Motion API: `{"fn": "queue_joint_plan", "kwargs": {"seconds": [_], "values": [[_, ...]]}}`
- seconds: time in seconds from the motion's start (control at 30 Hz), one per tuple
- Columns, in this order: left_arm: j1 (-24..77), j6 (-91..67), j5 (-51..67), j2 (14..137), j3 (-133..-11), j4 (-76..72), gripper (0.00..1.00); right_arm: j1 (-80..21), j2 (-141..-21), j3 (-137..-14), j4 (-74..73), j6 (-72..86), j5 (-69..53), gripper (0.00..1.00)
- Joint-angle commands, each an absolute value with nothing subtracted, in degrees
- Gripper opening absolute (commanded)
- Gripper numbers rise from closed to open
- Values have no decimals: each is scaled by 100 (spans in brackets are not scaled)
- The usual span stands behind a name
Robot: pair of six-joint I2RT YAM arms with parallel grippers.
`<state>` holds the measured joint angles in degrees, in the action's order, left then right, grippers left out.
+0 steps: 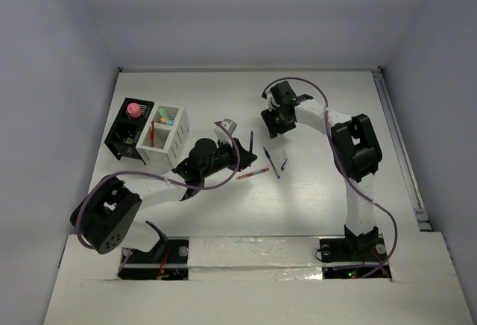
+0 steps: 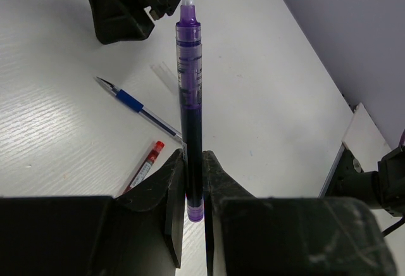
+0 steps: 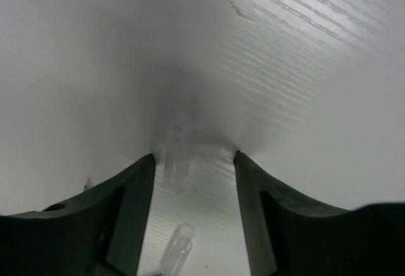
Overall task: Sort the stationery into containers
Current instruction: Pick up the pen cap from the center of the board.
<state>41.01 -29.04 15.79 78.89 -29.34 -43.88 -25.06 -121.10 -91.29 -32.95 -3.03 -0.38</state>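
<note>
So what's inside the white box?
From above, the white box holds a red pen standing in one compartment, and an orange bit and a greenish-blue bit in the other. Its slatted walls hide whatever lies deeper down.

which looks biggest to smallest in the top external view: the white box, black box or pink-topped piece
1. white box, only slightly the larger; a close call
2. black box, nearly alike in size
3. pink-topped piece, sitting in the black box, far smaller
</note>
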Motion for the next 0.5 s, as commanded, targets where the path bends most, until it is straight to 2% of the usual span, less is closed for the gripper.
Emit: {"fn": "queue_joint_plan", "kwargs": {"seconds": [0.0, 0.17, 0.3, 0.47], "values": [[4069, -2874, 1564, 7682, -3015, -4702, 0, -2461, -11734, -8930, -3147, -361, 237, 62], [4069, -2874, 1565, 7620, -2997, -4693, 0, -2461, -10847, -8360, -2691, 157, 44, 64], [4069, -2778, 1381, 7375, -2962, -4571, 0, -2522, -10196, -7595, -1909, 877, -825, 63], [4069, -2654, 1072, 7128, -2874, -4483, 0, -2724, -10256, -7268, -1257, 1564, -1635, 51]]}}
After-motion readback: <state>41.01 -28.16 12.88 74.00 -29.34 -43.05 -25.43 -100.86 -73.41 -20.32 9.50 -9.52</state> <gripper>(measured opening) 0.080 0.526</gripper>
